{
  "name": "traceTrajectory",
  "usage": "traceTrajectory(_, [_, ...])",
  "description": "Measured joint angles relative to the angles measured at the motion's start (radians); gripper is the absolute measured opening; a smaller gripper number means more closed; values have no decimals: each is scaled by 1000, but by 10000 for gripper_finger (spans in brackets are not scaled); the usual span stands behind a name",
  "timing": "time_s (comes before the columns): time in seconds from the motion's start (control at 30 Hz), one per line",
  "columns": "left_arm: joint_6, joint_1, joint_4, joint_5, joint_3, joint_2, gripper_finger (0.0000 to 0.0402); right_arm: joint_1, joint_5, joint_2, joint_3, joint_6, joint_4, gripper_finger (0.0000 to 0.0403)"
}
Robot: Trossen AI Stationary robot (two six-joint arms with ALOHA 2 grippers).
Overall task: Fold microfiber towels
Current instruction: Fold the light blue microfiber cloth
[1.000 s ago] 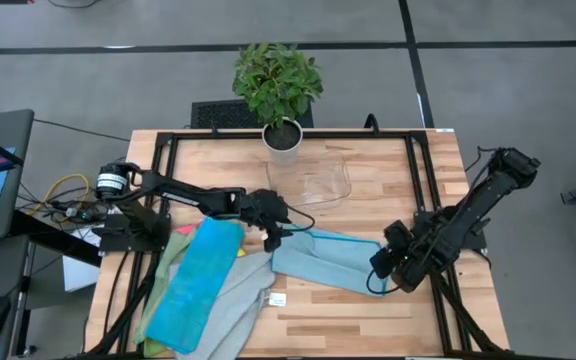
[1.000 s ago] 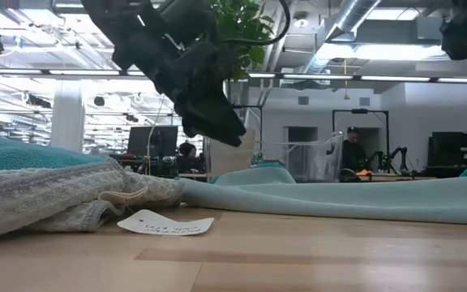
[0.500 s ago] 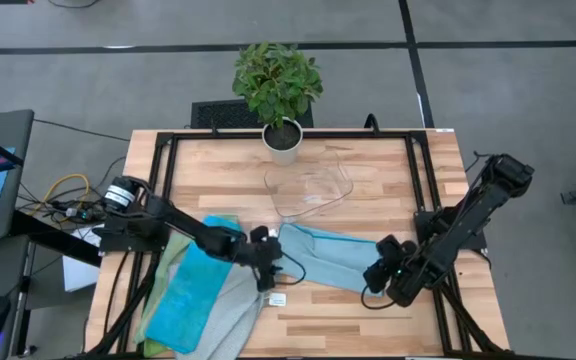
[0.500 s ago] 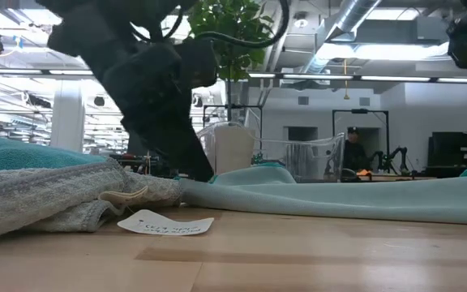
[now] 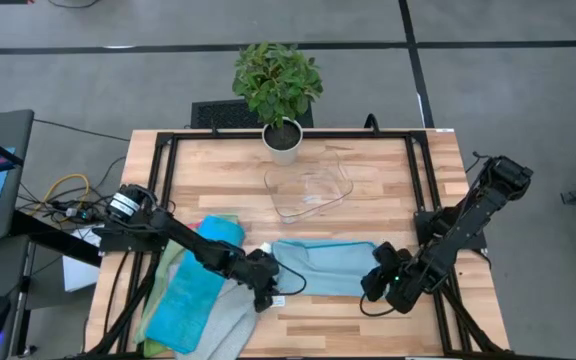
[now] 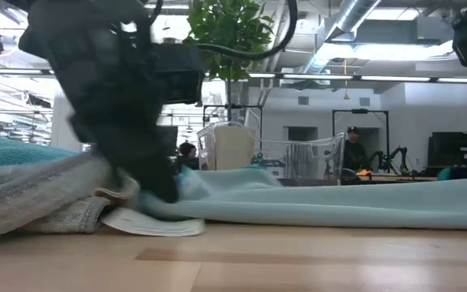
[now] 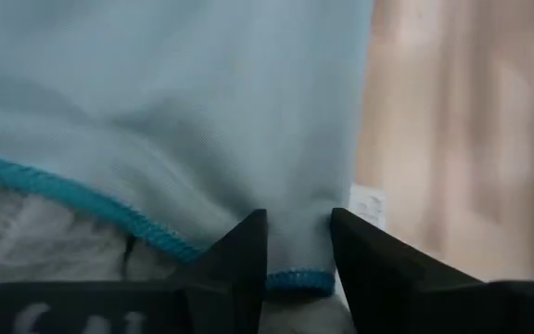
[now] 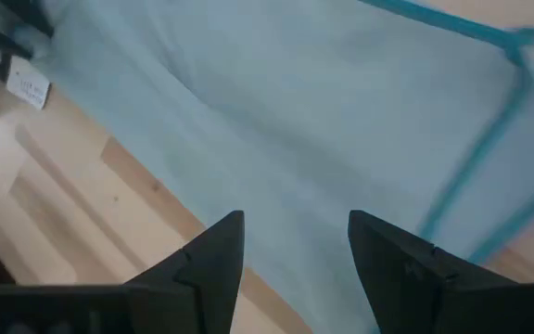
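My left arm is coming toward the table's (image 5: 388, 170) front edge, dragging the light towel (image 5: 326, 266) flatter. My left gripper (image 7: 298, 243) is pinching its teal-edged corner beside the pile (image 5: 193, 300); my right gripper (image 8: 295, 243) is hovering spread, holding nothing. I should be seating the hem deep before lifting.

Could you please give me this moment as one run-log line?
left pincer: closing around corner of light teal towel | right pincer: open above towel's other end | pile of towels: beside it
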Motion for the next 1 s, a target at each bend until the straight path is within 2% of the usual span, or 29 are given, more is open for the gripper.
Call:
traceTrajectory(0.13, [176,33,12,152,-1,-92,108,6,5,-2,0,-9,9,220])
traceTrajectory(0.27, [217,80,-11,115,0,-201,107,4,14,-2,0,-26,9,220])
traceTrajectory(0.33, [239,97,-61,23,0,-265,106,4,30,-2,0,-26,12,220])
traceTrajectory(0.43, [244,116,-203,-253,2,-329,107,-3,32,0,0,-19,10,220])
traceTrajectory(0.47, [249,129,-234,-314,0,-334,108,-7,33,0,0,-19,11,220])
traceTrajectory(0.5, [271,146,-241,-328,-1,-336,111,-11,33,0,0,-19,12,220])
traceTrajectory(0.63, [377,222,-164,-134,2,-305,113,-27,35,0,0,-26,10,220])
traceTrajectory(0.67, [388,234,-152,-112,2,-282,112,-30,35,0,0,-27,10,220])
traceTrajectory(0.87, [401,287,-37,-152,1,-199,106,-45,35,0,0,-27,1,220])
traceTrajectory(1.0, [432,313,-26,-201,1,-181,105,-46,35,0,0,-27,-4,220])
